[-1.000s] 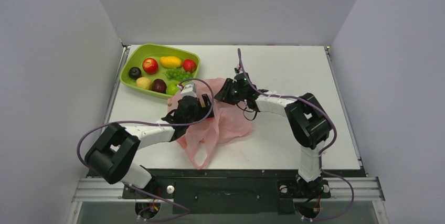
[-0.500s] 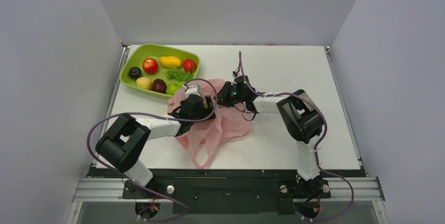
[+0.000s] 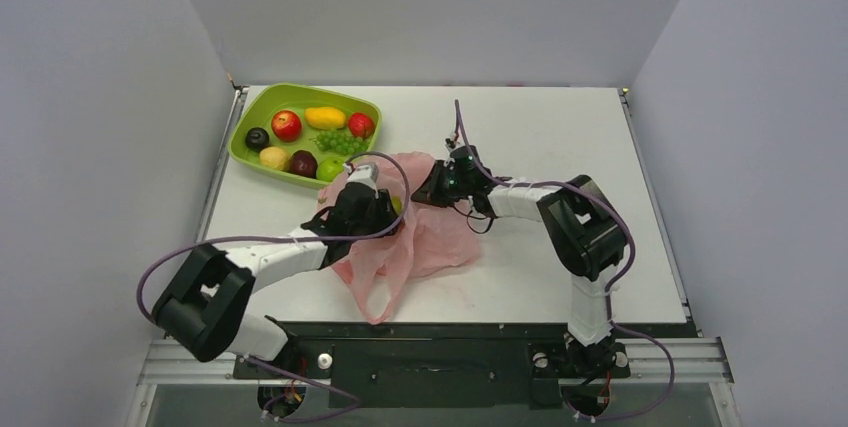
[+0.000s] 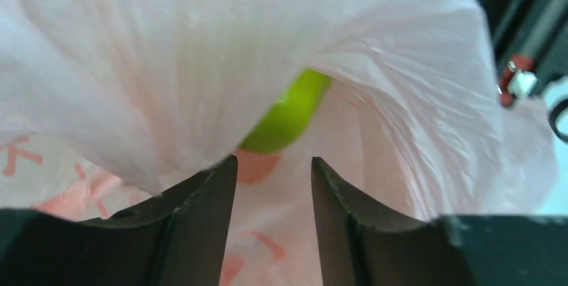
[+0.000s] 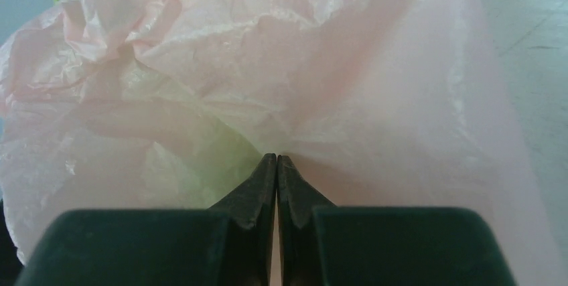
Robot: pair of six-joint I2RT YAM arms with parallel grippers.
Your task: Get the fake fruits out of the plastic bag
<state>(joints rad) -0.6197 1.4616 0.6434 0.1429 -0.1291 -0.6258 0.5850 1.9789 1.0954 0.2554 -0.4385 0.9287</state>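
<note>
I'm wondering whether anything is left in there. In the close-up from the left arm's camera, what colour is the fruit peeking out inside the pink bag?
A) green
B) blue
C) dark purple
A: the left wrist view shows a rounded green fruit half hidden between the folds of the pink bag.

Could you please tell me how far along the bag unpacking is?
Done: several fruits lie in the tray. In hand: the right gripper pinches the bag while the open left gripper faces a green fruit inside. Left: grasping and lifting out that fruit.
</note>
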